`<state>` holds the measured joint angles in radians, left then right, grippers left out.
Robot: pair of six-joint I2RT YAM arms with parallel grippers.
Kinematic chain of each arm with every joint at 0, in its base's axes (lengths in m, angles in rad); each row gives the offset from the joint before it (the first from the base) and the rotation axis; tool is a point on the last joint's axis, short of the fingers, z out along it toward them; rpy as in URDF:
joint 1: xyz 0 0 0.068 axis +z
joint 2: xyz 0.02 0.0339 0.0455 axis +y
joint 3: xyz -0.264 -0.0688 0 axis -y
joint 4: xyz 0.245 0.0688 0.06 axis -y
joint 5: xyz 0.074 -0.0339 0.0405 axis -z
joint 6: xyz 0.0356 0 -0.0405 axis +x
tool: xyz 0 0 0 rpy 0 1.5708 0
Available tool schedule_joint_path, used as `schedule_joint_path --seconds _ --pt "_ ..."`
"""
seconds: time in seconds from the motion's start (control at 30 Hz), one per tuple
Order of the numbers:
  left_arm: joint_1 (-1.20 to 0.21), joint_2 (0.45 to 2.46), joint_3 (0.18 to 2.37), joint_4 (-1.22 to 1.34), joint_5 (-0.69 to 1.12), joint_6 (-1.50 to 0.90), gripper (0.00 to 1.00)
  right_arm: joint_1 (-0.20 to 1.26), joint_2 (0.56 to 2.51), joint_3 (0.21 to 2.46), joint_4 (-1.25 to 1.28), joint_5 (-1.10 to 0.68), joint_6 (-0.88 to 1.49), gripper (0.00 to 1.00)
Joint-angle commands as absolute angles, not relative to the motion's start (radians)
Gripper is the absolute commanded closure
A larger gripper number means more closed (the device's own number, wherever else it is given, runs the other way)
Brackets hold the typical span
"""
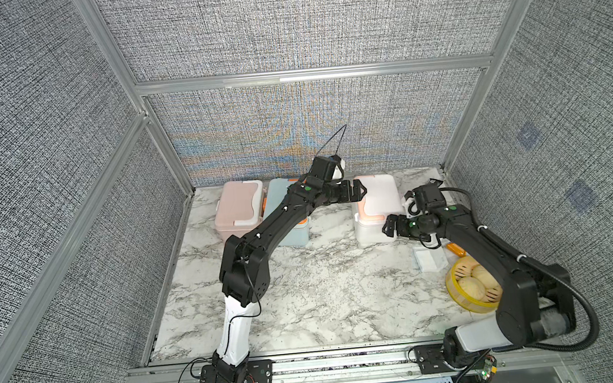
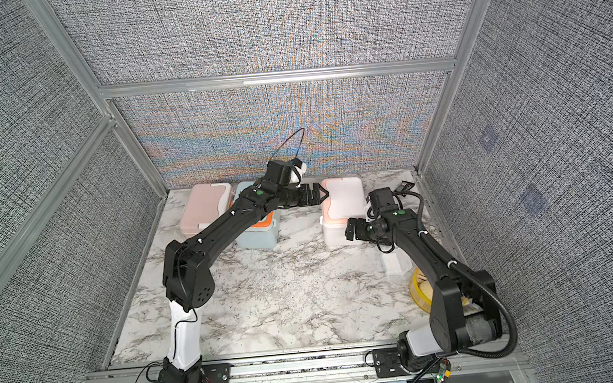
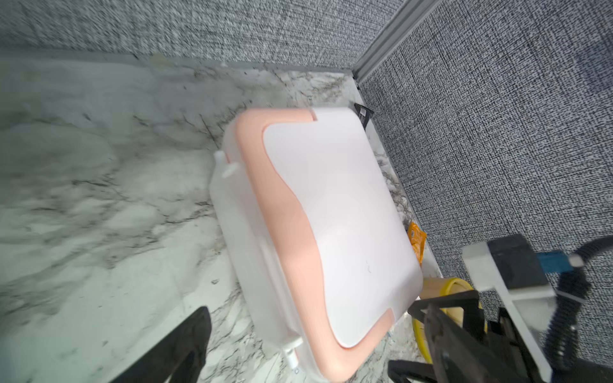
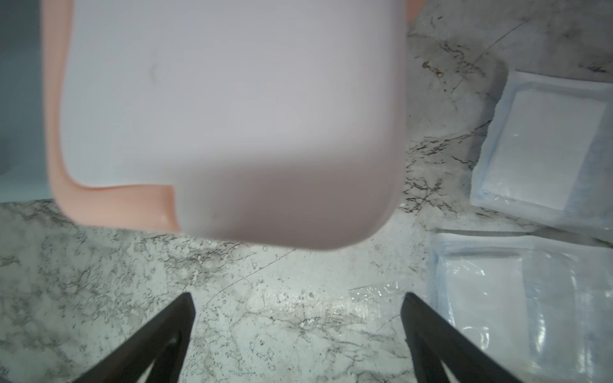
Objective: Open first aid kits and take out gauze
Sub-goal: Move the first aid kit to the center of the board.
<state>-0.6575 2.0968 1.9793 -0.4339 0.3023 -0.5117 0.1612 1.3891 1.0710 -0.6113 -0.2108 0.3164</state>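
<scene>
Three first aid kits stand along the back wall: pink [image 1: 238, 206], light blue [image 1: 290, 235] largely hidden under my left arm, and white with a peach handle [image 1: 376, 205] [image 3: 331, 215], lid down. My left gripper [image 1: 358, 190] [image 3: 298, 345] hovers open at the white kit's far left corner. My right gripper [image 1: 389, 227] [image 4: 297, 308] is open just off that kit's front right corner, with only bare marble between its fingers. Two gauze packets [image 4: 544, 146] [image 4: 530, 305] lie on the table beside it, also seen in a top view as gauze [image 1: 430, 259].
A yellow steamer basket with buns [image 1: 472, 287] sits at the right edge under my right arm. An orange packet [image 1: 456, 250] lies beside it and a small black packet [image 1: 433, 182] is in the back right corner. Walls enclose the marble table [image 1: 325, 293].
</scene>
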Motion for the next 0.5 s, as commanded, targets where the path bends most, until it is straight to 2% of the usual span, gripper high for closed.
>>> schedule_joint_path --seconds 0.0,0.2,0.47 --pt "-0.623 2.068 1.999 -0.536 0.180 -0.400 0.01 0.177 1.293 1.026 -0.600 -0.318 0.336 0.01" --pt "-0.535 2.162 2.177 -0.707 0.076 -0.293 0.00 0.244 1.126 0.923 -0.577 -0.379 0.380 0.01" --pt "-0.446 2.441 2.605 -0.944 -0.030 -0.194 0.01 0.293 0.993 0.854 -0.604 -0.390 0.408 0.01"
